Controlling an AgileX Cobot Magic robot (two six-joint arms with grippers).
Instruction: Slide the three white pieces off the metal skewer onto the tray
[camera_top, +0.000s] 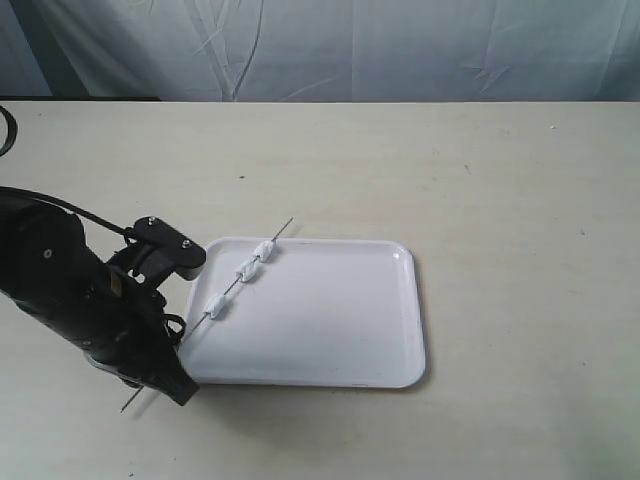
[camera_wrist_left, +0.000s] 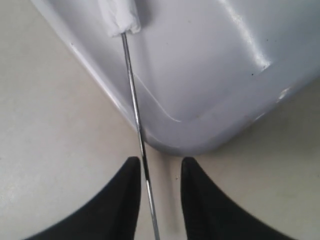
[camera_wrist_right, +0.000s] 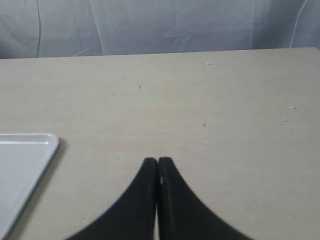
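The metal skewer (camera_top: 231, 288) lies slanted across the left end of the white tray (camera_top: 330, 320), with the three white pieces (camera_top: 246, 268) threaded on it over the tray. My left gripper (camera_wrist_left: 161, 162) is open at the tray's near left corner. The skewer (camera_wrist_left: 134, 100) runs between its fingers, close beside one finger (camera_wrist_left: 131, 172) and apart from the other. One white piece (camera_wrist_left: 120, 17) shows farther up the rod above the tray (camera_wrist_left: 210, 60). My right gripper (camera_wrist_right: 158, 161) is shut on nothing over bare table. It is out of the exterior view.
The skewer's near end (camera_top: 128, 408) pokes out past my left arm (camera_top: 80, 300) onto the table. A corner of the tray (camera_wrist_right: 30, 150) shows in the right wrist view. A pale cloth backdrop (camera_top: 330, 45) hangs behind the table's far edge.
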